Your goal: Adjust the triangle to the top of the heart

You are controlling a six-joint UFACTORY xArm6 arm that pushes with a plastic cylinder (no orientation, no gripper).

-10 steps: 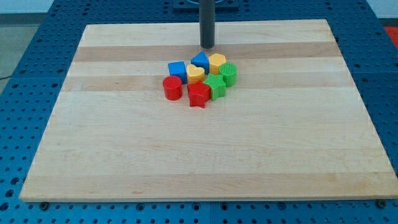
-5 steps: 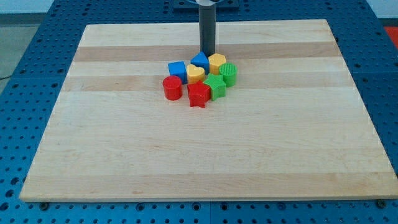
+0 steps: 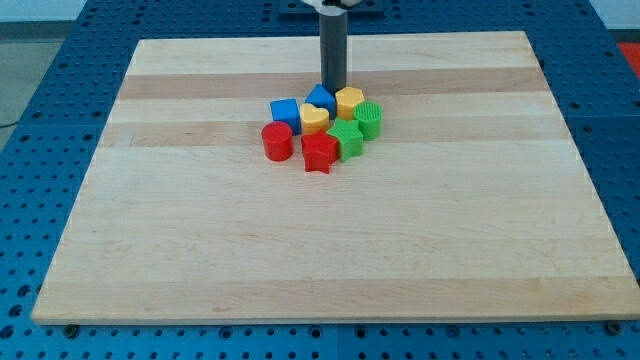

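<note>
A cluster of blocks sits a little above the board's middle. The blue triangle (image 3: 321, 98) lies at the cluster's top, touching the yellow heart (image 3: 314, 119) just below it and to the left. My tip (image 3: 333, 86) stands right at the triangle's upper edge, between it and the yellow hexagon (image 3: 348, 102); it looks to be touching the triangle.
A blue cube (image 3: 286, 111) lies left of the heart. A red cylinder (image 3: 277, 141), a red star (image 3: 320, 153), a green star (image 3: 346, 139) and a green cylinder (image 3: 368, 119) fill the cluster's lower and right sides. The wooden board (image 3: 150, 240) lies on a blue pegboard.
My tip has moved down the view from above the cluster to the blue triangle's upper edge. The blocks have hardly shifted.
</note>
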